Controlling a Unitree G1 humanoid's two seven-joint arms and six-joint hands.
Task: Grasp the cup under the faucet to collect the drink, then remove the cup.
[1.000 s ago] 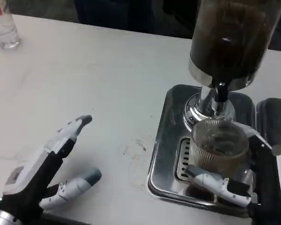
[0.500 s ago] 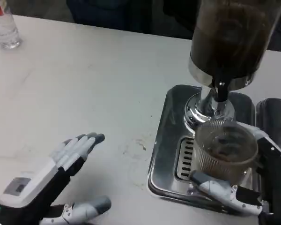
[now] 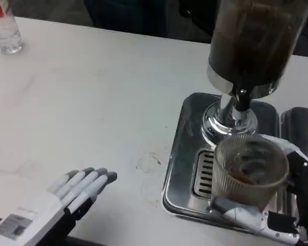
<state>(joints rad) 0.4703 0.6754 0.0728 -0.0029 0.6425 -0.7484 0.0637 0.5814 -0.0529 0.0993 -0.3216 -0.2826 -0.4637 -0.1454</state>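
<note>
Over the tray [image 3: 179, 148], cup [image 3: 250, 169] clamped in right robot hand [image 3: 277, 215], nearer now; left robot hand [image 3: 66, 197] spread, lower.

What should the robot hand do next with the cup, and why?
Probably carry the ribbed glass cup clear of the metal drip tray and set it on the white table. The right robot hand grips it, brown drink sits inside, and it is already off-center from the faucet.
</note>
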